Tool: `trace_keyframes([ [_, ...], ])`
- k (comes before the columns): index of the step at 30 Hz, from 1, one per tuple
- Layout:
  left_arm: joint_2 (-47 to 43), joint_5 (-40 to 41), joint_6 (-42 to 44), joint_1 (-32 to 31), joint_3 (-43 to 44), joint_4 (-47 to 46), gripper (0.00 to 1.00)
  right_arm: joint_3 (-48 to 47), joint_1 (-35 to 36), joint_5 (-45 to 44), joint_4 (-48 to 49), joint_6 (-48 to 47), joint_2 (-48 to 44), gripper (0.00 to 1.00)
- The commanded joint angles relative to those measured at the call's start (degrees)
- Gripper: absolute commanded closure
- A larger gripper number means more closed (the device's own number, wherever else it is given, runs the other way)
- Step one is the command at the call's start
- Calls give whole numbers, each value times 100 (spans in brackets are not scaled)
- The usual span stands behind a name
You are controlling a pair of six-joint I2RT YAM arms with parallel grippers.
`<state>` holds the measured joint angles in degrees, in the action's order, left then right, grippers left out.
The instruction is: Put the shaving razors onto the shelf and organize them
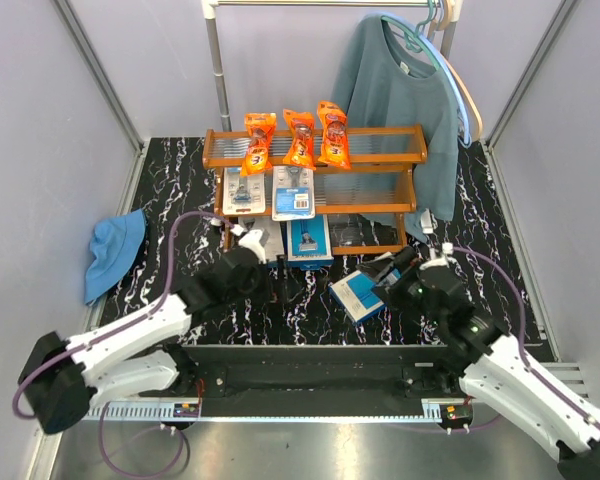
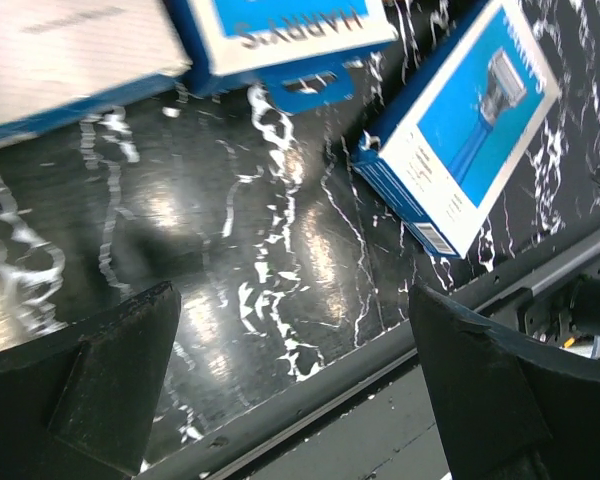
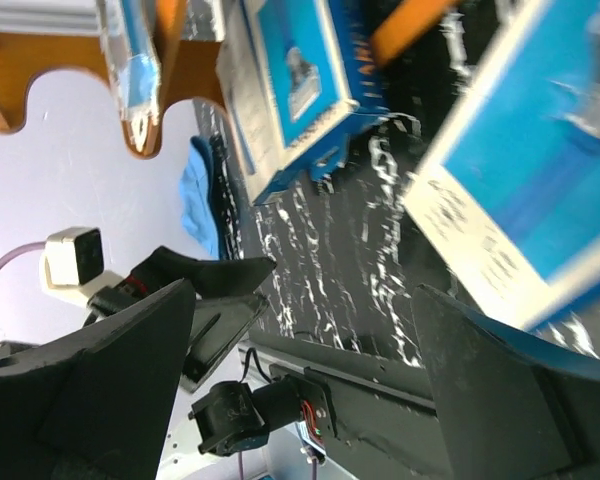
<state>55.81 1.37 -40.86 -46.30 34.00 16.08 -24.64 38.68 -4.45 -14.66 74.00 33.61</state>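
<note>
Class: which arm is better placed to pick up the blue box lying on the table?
Right: its open gripper sits beside the blue box; the left gripper is farther away, near the shelf.

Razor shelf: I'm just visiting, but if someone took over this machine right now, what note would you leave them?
Left gripper: open, empty.
Right gripper: open, empty, close to the loose box.
Done: the shelf holds three orange bags on the top tier, two blister cards on the middle tier and two boxes on the lowest.
Left: one blue razor box lies on the table in front of the shelf and needs shelving.
</note>
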Motion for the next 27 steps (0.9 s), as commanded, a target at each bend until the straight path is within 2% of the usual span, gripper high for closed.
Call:
trace_keyframes([
  [1, 815, -233, 8, -325, 519, -956, 1, -23, 35, -627, -2054, 448, -775, 0],
  [6, 1984, -251, 105, -616, 1274, -1089, 1, -67, 35, -733, -2822, 738, -1224, 0],
  [11, 2136, -347, 122, -775, 1548, -1124, 1, 152, 35, -724, -3272, 1160, -1269, 0],
  [16, 1609, -339, 157, -784, 1478, -967, 1, 565, 35, -838, -2833, 1485, -1190, 3],
  [23, 749, -225, 254, -784, 1425, -536, 1, 952, 35, -909, -1656, 1504, -207, 8],
  [27, 387, -180, 237, -784, 1355, -378, 1, 1058, 35, -996, -971, 1512, 268, 20],
])
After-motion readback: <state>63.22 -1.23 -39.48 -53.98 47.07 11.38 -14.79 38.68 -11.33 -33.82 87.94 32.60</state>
